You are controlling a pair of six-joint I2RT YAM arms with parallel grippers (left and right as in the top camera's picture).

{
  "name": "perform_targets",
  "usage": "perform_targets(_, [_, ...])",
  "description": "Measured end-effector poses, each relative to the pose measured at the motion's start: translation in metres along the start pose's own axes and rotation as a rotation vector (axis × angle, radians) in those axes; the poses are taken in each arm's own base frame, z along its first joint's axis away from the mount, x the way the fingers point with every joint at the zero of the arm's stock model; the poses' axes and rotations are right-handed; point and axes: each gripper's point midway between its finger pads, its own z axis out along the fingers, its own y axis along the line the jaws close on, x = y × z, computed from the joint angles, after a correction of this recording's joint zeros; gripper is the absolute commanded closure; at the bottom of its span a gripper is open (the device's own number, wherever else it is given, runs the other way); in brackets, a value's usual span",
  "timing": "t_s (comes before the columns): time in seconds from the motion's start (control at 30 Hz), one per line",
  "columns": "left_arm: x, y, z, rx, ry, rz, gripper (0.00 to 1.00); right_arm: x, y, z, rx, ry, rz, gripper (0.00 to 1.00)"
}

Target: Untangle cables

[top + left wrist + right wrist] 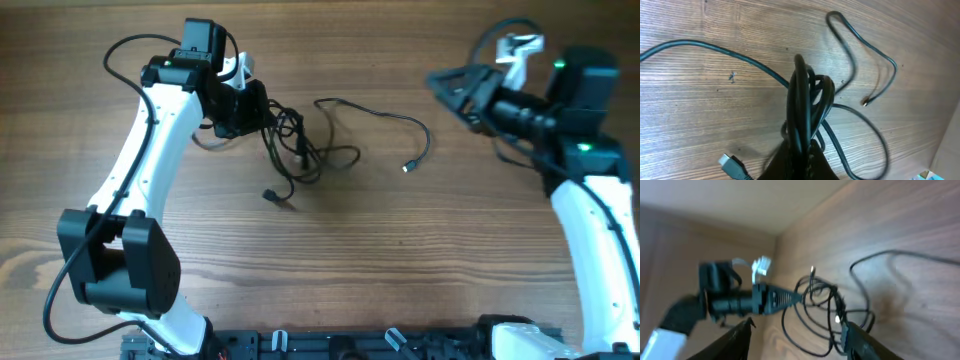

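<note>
The cables (300, 145) are thin black cords bunched left of the table's centre. One strand loops right to a small plug (408, 167), and another plug (271, 195) lies nearer the front. My left gripper (258, 112) is shut on the bundle's left side. In the left wrist view its fingers (801, 159) clamp several strands (805, 100), with a USB plug (730, 164) beside them. My right gripper (450, 95) is open and empty, well to the right of the cables. In the right wrist view its fingers (797, 332) frame the distant tangle (820, 305).
The table (400, 260) is bare wood. The left arm's white link (150, 150) runs from the front left up to the tangle. The right arm (590, 200) stands at the right edge. Arm bases (330, 345) sit along the front edge.
</note>
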Motion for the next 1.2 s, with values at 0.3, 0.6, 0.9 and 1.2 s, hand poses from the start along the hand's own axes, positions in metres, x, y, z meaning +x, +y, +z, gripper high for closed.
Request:
perform_targets(0.3, [-0.001,-0.004,0.0,0.019,-0.001,0.004,0.96,0.088,-0.033,0.115,0.071,0.308,-0.314,0.37])
perform_targets(0.6, [0.0,-0.006,0.0,0.036,0.005,0.004,0.96,0.142,-0.056,0.201,-0.04,0.415,-0.488,0.57])
perform_targets(0.9, [0.0,-0.006,0.0,0.036,0.006,0.004,0.96,0.148,-0.063,0.21,0.015,0.406,-0.493,0.96])
perform_targets(1.2, [0.002,-0.007,0.0,0.042,0.013,0.002,0.96,0.096,-0.004,0.159,-0.075,0.268,-0.452,0.96])
